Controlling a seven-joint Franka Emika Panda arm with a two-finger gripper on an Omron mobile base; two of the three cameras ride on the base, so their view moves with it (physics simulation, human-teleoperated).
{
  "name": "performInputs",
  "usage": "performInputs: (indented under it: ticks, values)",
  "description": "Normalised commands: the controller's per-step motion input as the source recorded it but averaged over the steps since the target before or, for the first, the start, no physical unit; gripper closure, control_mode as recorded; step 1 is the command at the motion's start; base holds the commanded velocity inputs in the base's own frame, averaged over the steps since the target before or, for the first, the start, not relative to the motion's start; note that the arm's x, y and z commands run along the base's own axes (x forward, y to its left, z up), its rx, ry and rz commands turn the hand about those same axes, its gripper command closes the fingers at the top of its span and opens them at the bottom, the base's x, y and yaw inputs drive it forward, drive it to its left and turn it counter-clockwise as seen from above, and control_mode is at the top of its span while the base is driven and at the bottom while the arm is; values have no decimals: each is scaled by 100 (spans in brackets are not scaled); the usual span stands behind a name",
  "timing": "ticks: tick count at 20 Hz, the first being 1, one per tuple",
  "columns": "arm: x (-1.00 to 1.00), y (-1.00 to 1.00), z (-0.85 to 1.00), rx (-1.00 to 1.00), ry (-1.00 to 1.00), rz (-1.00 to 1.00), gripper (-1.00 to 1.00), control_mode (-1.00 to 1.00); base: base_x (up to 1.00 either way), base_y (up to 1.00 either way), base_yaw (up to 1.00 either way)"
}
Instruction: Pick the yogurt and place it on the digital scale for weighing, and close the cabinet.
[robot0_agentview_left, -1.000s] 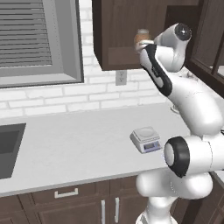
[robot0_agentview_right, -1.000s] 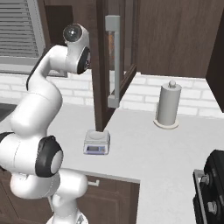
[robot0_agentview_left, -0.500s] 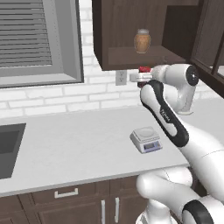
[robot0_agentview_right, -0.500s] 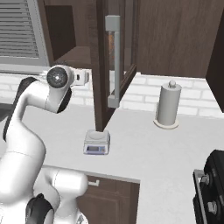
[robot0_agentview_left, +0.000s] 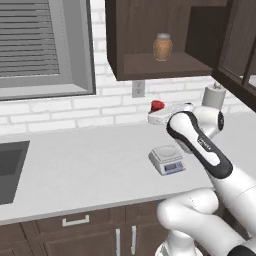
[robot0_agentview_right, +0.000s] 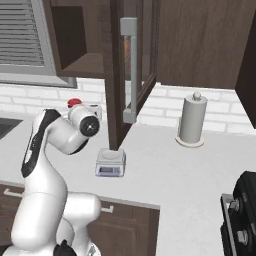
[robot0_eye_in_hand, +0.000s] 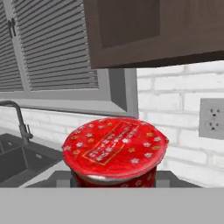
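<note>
— Where's your yogurt (robot0_eye_in_hand: 114, 151)?

— Clamped in your gripper (robot0_agentview_left: 159, 114), held in the air above the counter (robot0_agentview_left: 90, 167) and below the cabinet (robot0_agentview_left: 150, 40). In the hand view you see its red starred lid up close; the cup's lower part is cut off at the bottom. The fingers themselves show on either side of it, closed narrow on the cup.

— And from the base?

— In the left view you get just a red spot past the white hand; in the right view a red sliver shows above the arm. The scale (robot0_agentview_left: 167, 160) sits on the counter below and in front, apart from the cup.

— What else do you have?

— The cabinet door (robot0_agentview_right: 131, 70) stands open in the right view, handle facing you. A jar (robot0_agentview_left: 162, 47) rests on the shelf. The hand view adds a window (robot0_eye_in_hand: 48, 48), faucet (robot0_eye_in_hand: 17, 118) and outlet (robot0_eye_in_hand: 212, 118) on the brick wall.
</note>
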Motion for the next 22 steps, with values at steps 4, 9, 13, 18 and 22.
performInputs:
  ticks: [4, 9, 13, 18, 22]
  values:
    - [54, -9, -42, 0, -2, 12, 100, -100, 0, 0, 0]
    - [14, -54, -29, 0, -1, 10, 100, -100, 0, 0, 0]
    - [0, -36, -19, 0, -4, 8, 100, -100, 0, 0, 0]
    - [3, -43, -15, 0, 1, 0, 100, -100, 0, 0, 0]
    - [-8, -53, -9, 1, 0, 0, 100, -100, 0, 0, 0]
